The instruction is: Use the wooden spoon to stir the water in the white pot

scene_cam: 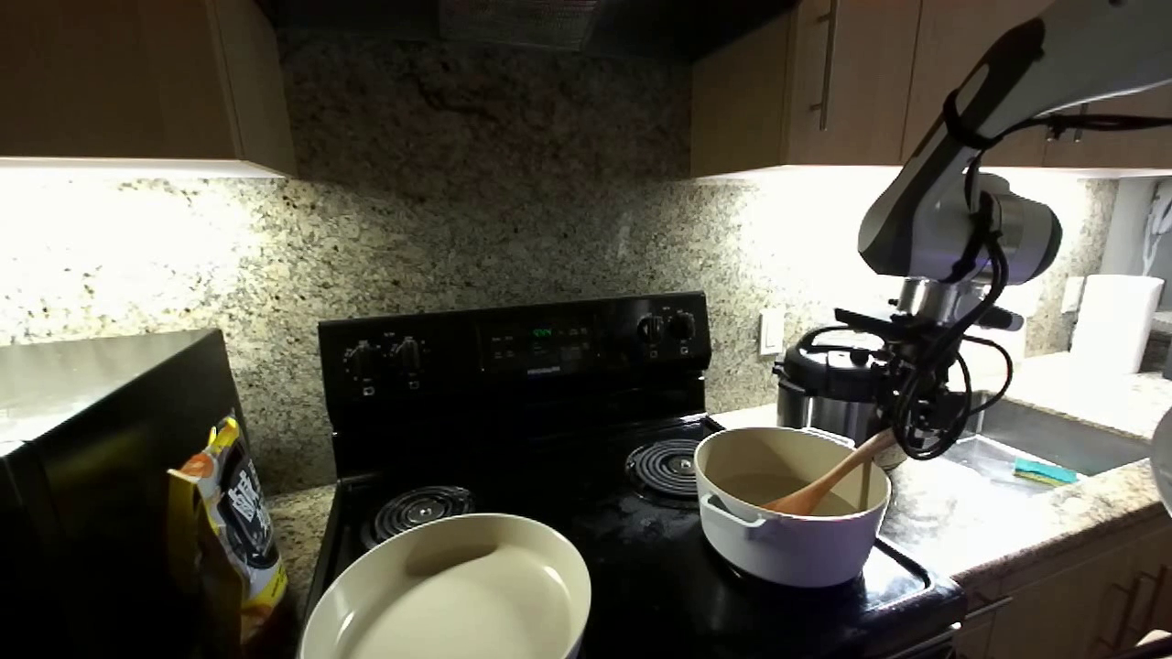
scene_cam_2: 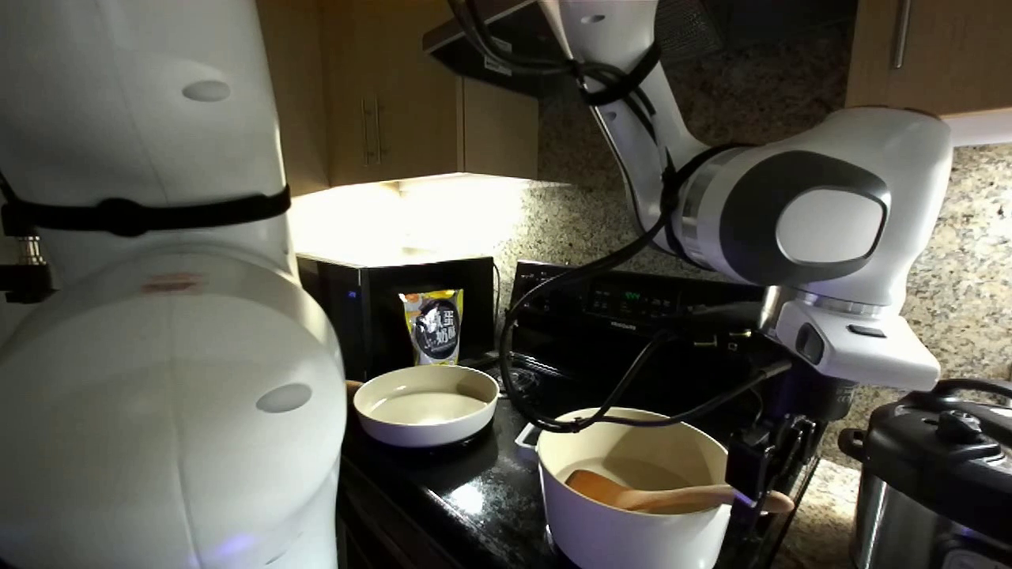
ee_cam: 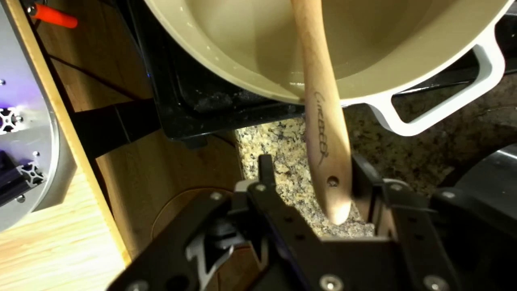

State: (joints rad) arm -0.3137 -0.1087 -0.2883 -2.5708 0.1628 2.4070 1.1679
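Observation:
The white pot (scene_cam: 787,554) stands on the stove's right front in an exterior view; it also shows in an exterior view (scene_cam_2: 632,541) and the wrist view (ee_cam: 238,76). The water (scene_cam: 762,487) is a dim tan surface inside it. The wooden spoon (scene_cam: 829,483) leans across the pot's rim, its head inside and its handle sticking out; it also shows in the wrist view (ee_cam: 323,109). My gripper (ee_cam: 311,165) is open around the handle's end. The handle is close to the right finger, with a clear gap to the left finger; contact cannot be told.
A shallow cream dish (scene_cam: 458,604) stands on the stove at front left. A black-and-steel cooker (scene_cam: 833,384) stands on the counter close behind the gripper. A snack bag (scene_cam: 238,531) and a microwave (scene_cam_2: 395,300) are beyond the dish. A sink holds a sponge (scene_cam: 1044,471).

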